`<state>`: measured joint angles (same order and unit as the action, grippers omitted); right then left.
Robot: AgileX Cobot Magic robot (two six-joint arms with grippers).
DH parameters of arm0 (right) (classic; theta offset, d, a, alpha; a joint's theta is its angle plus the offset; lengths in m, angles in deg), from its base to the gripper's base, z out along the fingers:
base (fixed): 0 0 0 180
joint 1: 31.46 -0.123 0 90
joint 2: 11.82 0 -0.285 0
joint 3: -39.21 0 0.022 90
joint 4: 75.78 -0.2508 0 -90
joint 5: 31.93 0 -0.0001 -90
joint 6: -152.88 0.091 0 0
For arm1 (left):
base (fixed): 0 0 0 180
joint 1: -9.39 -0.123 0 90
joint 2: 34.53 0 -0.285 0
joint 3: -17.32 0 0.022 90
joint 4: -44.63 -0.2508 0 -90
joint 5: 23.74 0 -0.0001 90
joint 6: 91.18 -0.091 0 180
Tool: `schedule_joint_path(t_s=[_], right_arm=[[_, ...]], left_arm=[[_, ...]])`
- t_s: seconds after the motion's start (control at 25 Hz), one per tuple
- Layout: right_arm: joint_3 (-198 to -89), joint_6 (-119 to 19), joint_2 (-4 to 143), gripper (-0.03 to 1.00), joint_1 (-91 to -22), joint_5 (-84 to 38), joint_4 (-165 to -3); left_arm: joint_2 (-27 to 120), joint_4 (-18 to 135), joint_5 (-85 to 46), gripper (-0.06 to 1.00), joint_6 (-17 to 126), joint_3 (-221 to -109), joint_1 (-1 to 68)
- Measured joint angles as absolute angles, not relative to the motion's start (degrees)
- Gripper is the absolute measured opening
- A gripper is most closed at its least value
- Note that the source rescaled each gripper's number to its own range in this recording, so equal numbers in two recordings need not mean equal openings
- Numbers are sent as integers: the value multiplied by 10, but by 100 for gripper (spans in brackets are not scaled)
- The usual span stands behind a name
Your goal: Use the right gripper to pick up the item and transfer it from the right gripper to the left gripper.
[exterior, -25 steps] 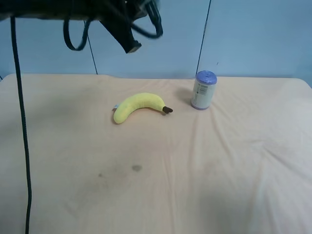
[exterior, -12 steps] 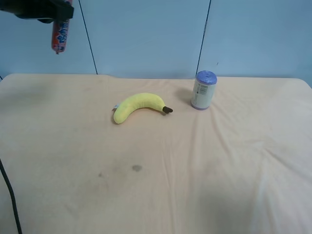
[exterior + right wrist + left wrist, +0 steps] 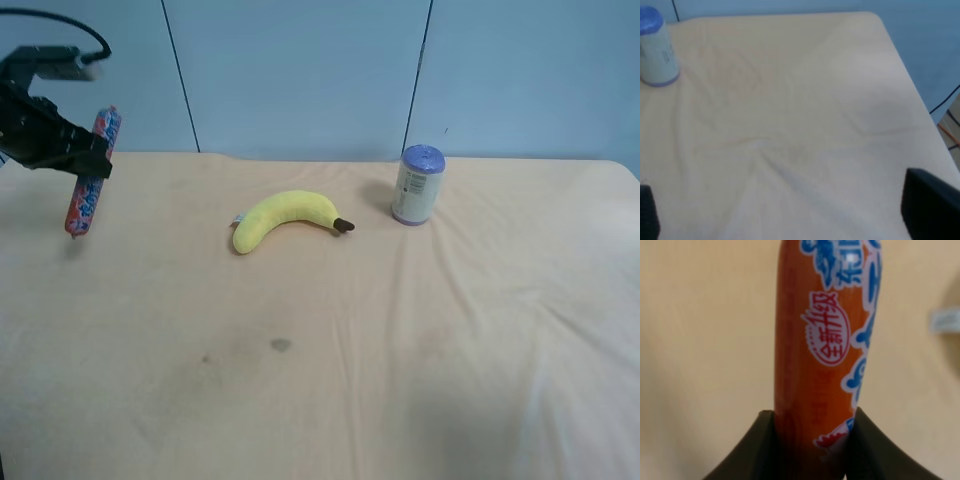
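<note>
While the table's peach cloth lies creased across the exterior high view, we see the left gripper at that view's far left edge, raised above the cloth and clamped on the sausage stick, which hangs tilted in the air with its lower tip nearer the table and clear of it. From the left wrist view we find the two dark fingers pressed against either side of the stick, closed tight on its red-orange shiny wrapper, whose blue-and-white lettering and a red oval stamp face the camera. A black cable loops over the top of the arm that carries it. We see the yellow plush banana lying near the middle of the table, its dark stem tip pointing toward the white-and-purple can, which stands upright near the back edge, close to the banana but apart from it. The right gripper does not appear in the high view; in the right wrist view we see only the dark ends of its two fingers at opposite sides of the picture, spread wide with nothing between them but bare wrinkled cloth, and the can standing well off at the far corner
</note>
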<state>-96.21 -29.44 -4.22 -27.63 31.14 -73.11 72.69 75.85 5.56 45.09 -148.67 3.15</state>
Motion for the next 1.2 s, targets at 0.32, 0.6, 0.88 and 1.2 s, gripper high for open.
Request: schedule_joint_path(t_s=[0.32,0.6,0.88,1.2], right_arm=[[-962,-294,-42,92,-276,311,-731],[-962,-294,-42,92,-276,311,-731],[-962,-294,-42,92,-276,311,-731],[-962,-294,-42,92,-276,311,-731]], left_arm=[[804,662,77,0,541,-1487,31],[832,654,87,0,547,-1487,31],[832,654,85,16,548,-1487,31],[832,660,85,98,555,-1487,31]])
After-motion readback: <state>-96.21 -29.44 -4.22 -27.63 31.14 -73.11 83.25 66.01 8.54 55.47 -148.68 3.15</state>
